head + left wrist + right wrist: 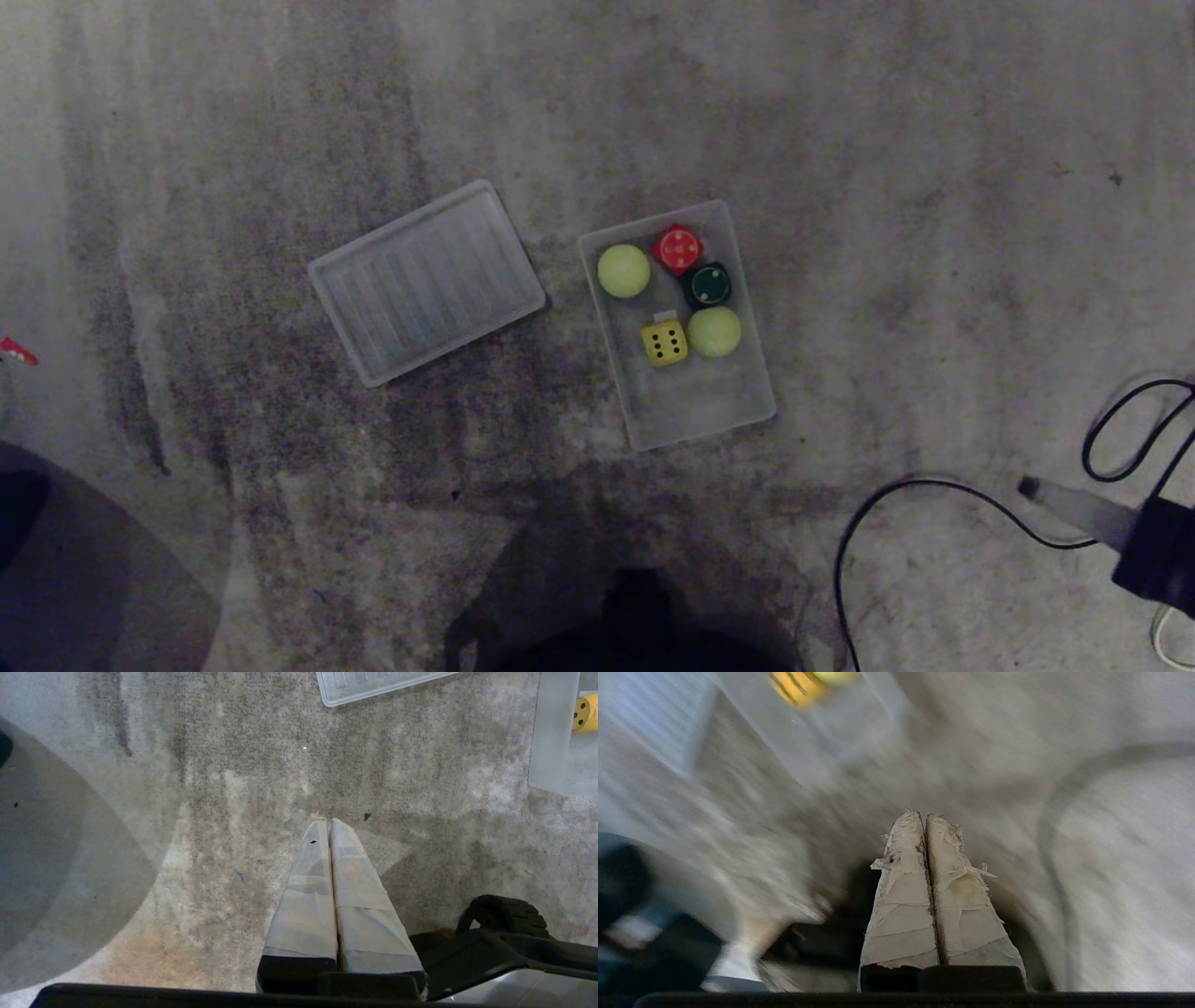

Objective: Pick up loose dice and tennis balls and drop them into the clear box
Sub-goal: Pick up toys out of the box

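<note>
We see the clear box (pixel 686 411) sitting on the carpeted floor (pixel 840 140) near the middle of the head view, long side running away from us. Inside it: a red die (pixel 678 248) at the far end, a dark green die (pixel 709 285) just beside it, a yellow die (pixel 664 343) nearer us, and two tennis balls, one (pixel 623 271) by the red die, the other (pixel 714 331) touching the yellow die. The near end of the box is bare. We spot no loose dice or balls on the floor.

To the left of the box, apart from it, lies its ribbed clear lid (pixel 427 282), flat and turned at an angle.

Right tool (pixel 1032 487) shows at the lower right edge of the head view, over a black cable (pixel 878 509), well apart from the box; in the right wrist view its taped fingers (pixel 903 896) are pressed together, nothing between them. Left tool (pixel 329 823), seen only in its wrist view, hangs over bare floor, fingers pressed together, empty; a corner of the lid (pixel 355 686) and the yellow die (pixel 586 711) lie beyond it.
</note>
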